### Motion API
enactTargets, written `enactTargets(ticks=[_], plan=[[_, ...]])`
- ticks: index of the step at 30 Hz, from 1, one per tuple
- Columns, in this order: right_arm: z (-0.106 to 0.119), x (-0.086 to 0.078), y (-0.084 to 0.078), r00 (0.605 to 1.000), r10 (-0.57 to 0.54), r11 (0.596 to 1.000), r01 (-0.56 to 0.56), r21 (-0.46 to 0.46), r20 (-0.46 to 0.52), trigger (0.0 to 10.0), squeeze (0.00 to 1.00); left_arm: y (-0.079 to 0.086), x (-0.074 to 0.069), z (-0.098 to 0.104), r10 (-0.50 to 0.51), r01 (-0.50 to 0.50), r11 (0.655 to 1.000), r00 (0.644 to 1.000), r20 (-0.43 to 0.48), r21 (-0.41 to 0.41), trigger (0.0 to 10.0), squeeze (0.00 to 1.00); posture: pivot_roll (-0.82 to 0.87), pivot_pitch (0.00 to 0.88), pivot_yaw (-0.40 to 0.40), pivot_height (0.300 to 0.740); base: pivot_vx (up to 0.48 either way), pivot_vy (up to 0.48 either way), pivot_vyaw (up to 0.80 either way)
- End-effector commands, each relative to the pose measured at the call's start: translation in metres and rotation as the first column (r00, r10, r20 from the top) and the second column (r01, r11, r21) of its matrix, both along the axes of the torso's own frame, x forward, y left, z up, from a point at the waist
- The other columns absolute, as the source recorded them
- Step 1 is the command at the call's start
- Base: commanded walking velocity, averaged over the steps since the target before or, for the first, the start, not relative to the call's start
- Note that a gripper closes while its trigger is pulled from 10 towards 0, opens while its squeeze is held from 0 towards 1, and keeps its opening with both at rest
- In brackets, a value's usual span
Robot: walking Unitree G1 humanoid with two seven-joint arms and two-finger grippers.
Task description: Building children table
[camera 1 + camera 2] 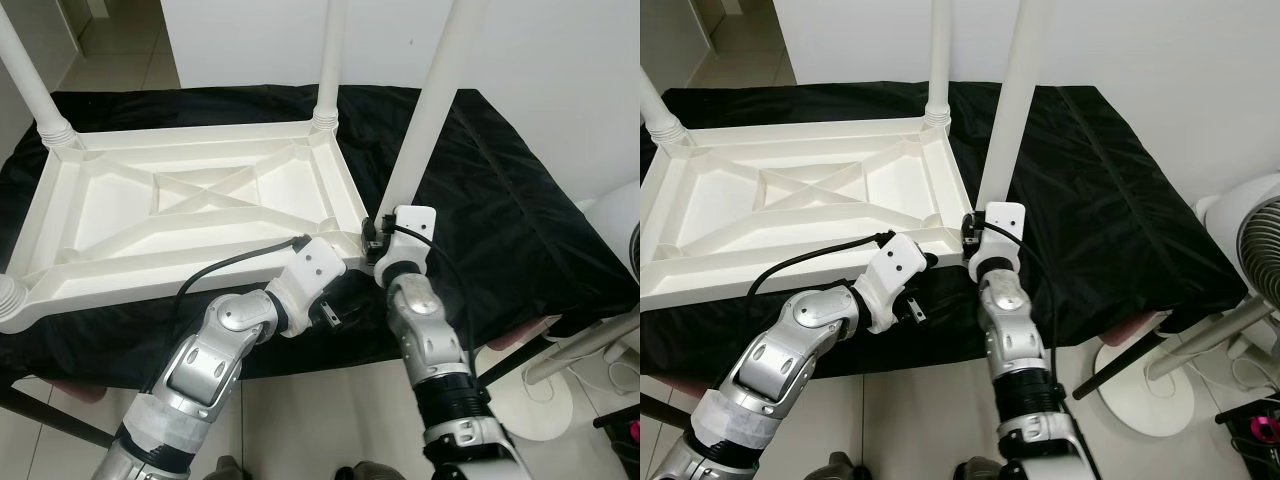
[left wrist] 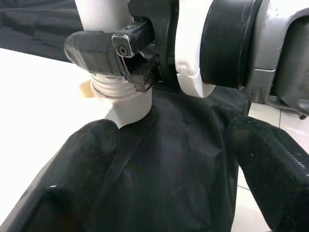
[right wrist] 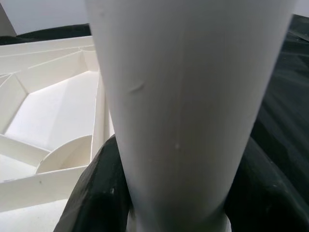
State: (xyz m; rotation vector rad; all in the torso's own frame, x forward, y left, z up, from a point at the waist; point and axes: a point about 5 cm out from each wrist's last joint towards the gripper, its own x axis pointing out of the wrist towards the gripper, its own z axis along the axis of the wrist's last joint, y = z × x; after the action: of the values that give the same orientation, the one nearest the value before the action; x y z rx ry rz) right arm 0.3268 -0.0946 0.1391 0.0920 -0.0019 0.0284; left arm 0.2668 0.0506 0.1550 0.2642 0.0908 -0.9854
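Lying: white plastic tabletop (image 1: 190, 215) rests upside down on the black cloth (image 1: 500, 210) that covers the bench, its ribbed underside facing up.
Near edge: the tabletop's front rim runs close to the cloth's front edge, where the cloth drops toward the tiled floor (image 1: 310, 400).
Right side: a broad strip of bare cloth lies between the tabletop's right rim and the bench's right edge.
Far edge: the tabletop's back rim stops just short of the white wall (image 1: 540, 60).
Legs fitted: white legs stand up from three corners, far left (image 1: 30, 85), far right (image 1: 328, 70) and near left (image 1: 8, 300).
Fourth leg: a white leg (image 1: 430, 110) stands at the near right corner, tilted slightly to the right, its ridged foot at the corner socket (image 2: 126, 99).
Right claw: the right claw (image 1: 372, 235) is closed around the base of that fourth leg, black fingers (image 3: 104, 188) pressed on either side of the tube.
Left claw: the left claw (image 2: 169, 174) hangs wide apart just below the same corner, holding nothing, its fingers (image 2: 79, 169) over the cloth's overhang.
Tabletop recesses: the ribs divide the underside into shallow bays, and those in sight hold nothing.
Beside the bench: a white fan (image 1: 1260, 250) on a round base stands on the floor to the right.
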Motion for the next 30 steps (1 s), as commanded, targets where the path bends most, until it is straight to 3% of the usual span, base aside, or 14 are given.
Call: enactTargets(ticks=[1, 4, 5, 11, 21, 23, 24, 25, 26, 27, 28, 29, 30], plan=[[-0.014, -0.006, 0.007, 0.996, 0.010, 1.000, -0.009, 0.018, -0.085, 10.0, 0.00, 0.000, -0.002, -0.001, 0.025, -0.025, 1.000, 1.000, 0.006, 0.009, 10.0, 0.00, -0.05, 0.034, -0.025, 0.740, 0.000, 0.000, 0.00], [-0.013, -0.006, 0.003, 0.997, 0.007, 1.000, -0.006, 0.013, -0.077, 10.0, 0.00, 0.000, -0.002, -0.001, 0.025, -0.025, 1.000, 1.000, 0.004, 0.010, 10.0, 0.00, -0.05, 0.035, -0.027, 0.740, 0.000, 0.000, 0.00], [-0.011, -0.007, -0.001, 0.998, 0.027, 0.999, -0.025, 0.028, -0.059, 10.0, 1.00, 0.000, -0.002, -0.001, 0.026, -0.026, 1.000, 1.000, 0.003, 0.010, 10.0, 0.00, -0.05, 0.033, -0.029, 0.740, 0.000, 0.000, 0.00], [-0.006, -0.012, -0.016, 0.997, 0.070, 0.997, -0.070, 0.032, 0.020, 10.0, 1.00, 0.000, -0.003, -0.002, 0.030, -0.030, 0.999, 1.000, 0.002, 0.010, 10.0, 0.00, -0.05, 0.027, -0.035, 0.740, 0.000, 0.000, 0.00], [-0.006, -0.012, -0.016, 0.997, 0.070, 0.997, -0.070, 0.032, 0.020, 10.0, 1.00, 0.000, -0.003, -0.002, 0.030, -0.030, 0.999, 1.000, 0.002, 0.010, 10.0, 0.00, -0.05, 0.027, -0.035, 0.740, 0.000, 0.000, 0.00], [-0.004, -0.015, -0.022, 0.994, 0.098, 0.995, -0.099, 0.025, 0.049, 10.0, 1.00, 0.001, -0.003, -0.002, 0.031, -0.031, 0.999, 1.000, 0.001, 0.010, 10.0, 0.00, -0.05, 0.024, -0.034, 0.740, 0.000, 0.000, 0.00], [-0.005, -0.013, -0.036, 0.971, 0.225, 0.974, -0.222, -0.038, 0.078, 10.0, 0.00, 0.001, -0.003, -0.002, 0.029, -0.029, 1.000, 1.000, 0.001, 0.011, 10.0, 0.00, -0.05, 0.007, -0.018, 0.740, 0.000, 0.000, 0.00], [-0.004, -0.013, -0.047, 0.947, 0.311, 0.949, -0.304, -0.086, 0.085, 10.0, 0.00, 0.001, -0.002, -0.002, 0.027, -0.027, 1.000, 1.000, 0.000, 0.012, 10.0, 0.00, -0.05, 0.007, -0.018, 0.740, 0.000, 0.000, 0.00], [-0.004, -0.013, -0.047, 0.947, 0.311, 0.949, -0.304, -0.086, 0.085, 10.0, 0.00, 0.001, -0.002, -0.002, 0.027, -0.027, 1.000, 1.000, 0.000, 0.012, 10.0, 0.00, -0.05, 0.007, -0.018, 0.740, 0.000, 0.000, 0.00], [-0.002, -0.009, -0.055, 0.921, 0.381, 0.920, -0.370, -0.128, 0.084, 10.0, 0.00, 0.001, -0.001, -0.001, 0.024, -0.024, 1.000, 1.000, 0.003, 0.014, 10.0, 0.00, -0.05, 0.003, -0.015, 0.740, 0.000, 0.000, 0.00], [-0.002, -0.009, -0.055, 0.921, 0.381, 0.920, -0.370, -0.128, 0.084, 10.0, 0.00, 0.001, -0.001, -0.001, 0.024, -0.024, 1.000, 1.000, 0.003, 0.014, 10.0, 0.00, -0.05, 0.003, -0.015, 0.740, 0.000, 0.000, 0.00], [0.000, -0.003, -0.056, 0.880, 0.471, 0.874, -0.455, -0.174, 0.066, 10.0, 0.00, 0.002, 0.001, 0.000, 0.023, -0.023, 1.000, 1.000, 0.007, 0.016, 10.0, 0.00, -0.06, 0.005, 0.005, 0.740, 0.000, 0.000, 0.00], [0.000, -0.003, -0.056, 0.880, 0.471, 0.874, -0.455, -0.174, 0.066, 10.0, 0.00, 0.002, 0.001, 0.000, 0.023, -0.023, 1.000, 1.000, 0.007, 0.016, 10.0, 0.00, -0.06, 0.005, 0.005, 0.740, 0.000, 0.000, 0.00]])
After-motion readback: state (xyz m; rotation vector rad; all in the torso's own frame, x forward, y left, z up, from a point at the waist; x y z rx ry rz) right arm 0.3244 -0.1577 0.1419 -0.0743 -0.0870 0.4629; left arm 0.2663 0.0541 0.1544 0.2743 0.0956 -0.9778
